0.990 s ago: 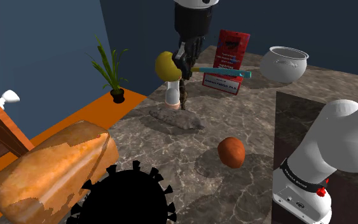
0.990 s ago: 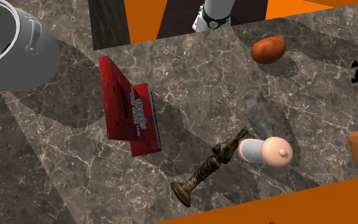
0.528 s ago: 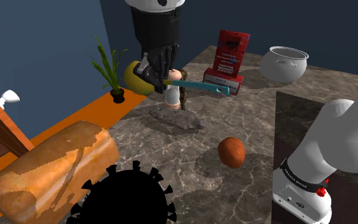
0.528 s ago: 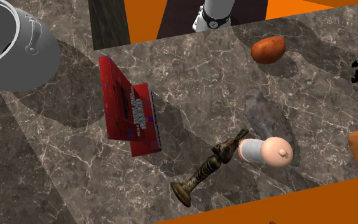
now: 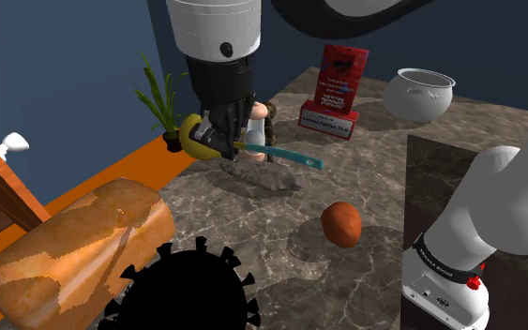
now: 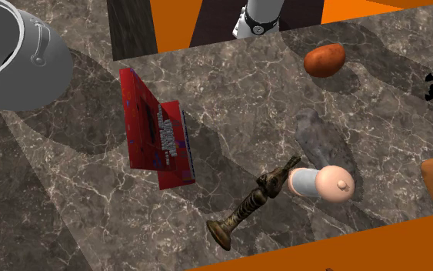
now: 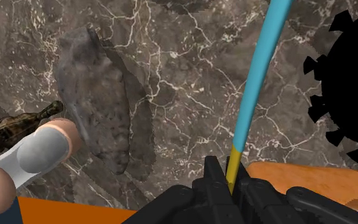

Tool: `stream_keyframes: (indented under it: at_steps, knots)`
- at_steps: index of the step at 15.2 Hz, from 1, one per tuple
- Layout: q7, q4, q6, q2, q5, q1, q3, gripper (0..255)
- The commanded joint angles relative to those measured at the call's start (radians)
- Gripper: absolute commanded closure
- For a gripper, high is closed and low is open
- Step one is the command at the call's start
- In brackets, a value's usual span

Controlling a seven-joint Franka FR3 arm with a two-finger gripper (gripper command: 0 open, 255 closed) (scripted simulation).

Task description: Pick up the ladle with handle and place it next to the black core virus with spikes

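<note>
Nearest in the shoulder view, the black spiked virus stands on the marbled worktop, and a brown bread loaf lies just beside it at 10 o'clock. At 2 o'clock from the virus, well apart, lies a round orange-brown lump. Farther in, a flat grey stone-like piece lies on the worktop. Above it the tool holds the ladle in the air, with the yellow bowl toward 9 o'clock and the teal handle going out toward 4 o'clock. In the wrist view the tool is clenched on the ladle's yellow neck, just where the teal handle begins. The ladle is thus off the worktop, at about 12 o'clock from the virus and well apart from it. At the far end a red box stands upright, and a white pot sits at 3 o'clock from it.
</note>
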Motion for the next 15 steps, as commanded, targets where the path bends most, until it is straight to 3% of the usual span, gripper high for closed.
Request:
stream_keyframes:
  at_steps: [1, 15]
  knots:
    - [0.003, -0.028, 0.026, -0.002, 0.001, 0.0, 0.0, 255]
    - [0.044, -0.192, 0.208, 0.025, -0.02, 0.003, 0.011, 255]
